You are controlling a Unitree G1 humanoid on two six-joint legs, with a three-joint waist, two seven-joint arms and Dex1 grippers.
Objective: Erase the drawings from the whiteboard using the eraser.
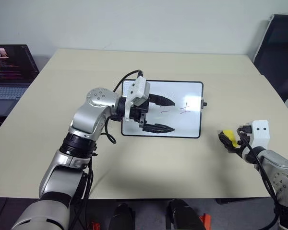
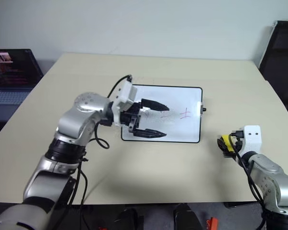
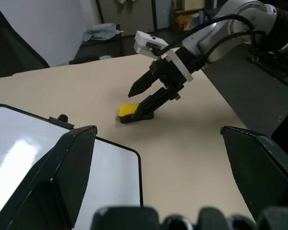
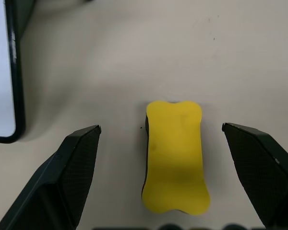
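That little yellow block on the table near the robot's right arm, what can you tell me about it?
The eraser is a small yellow block, pinched in at the middle like a bone, with a dark underside. It looks soft and matte. It lies flat on the beige table, to the right of the whiteboard and apart from it. The right tool hangs open over it, one black finger on each side, neither touching it.

No legible text; laptop screen (image 1: 12, 62) lines too small to read; whiteboard (image 1: 192, 86) drawings (image 1: 175, 109) indecipherable.
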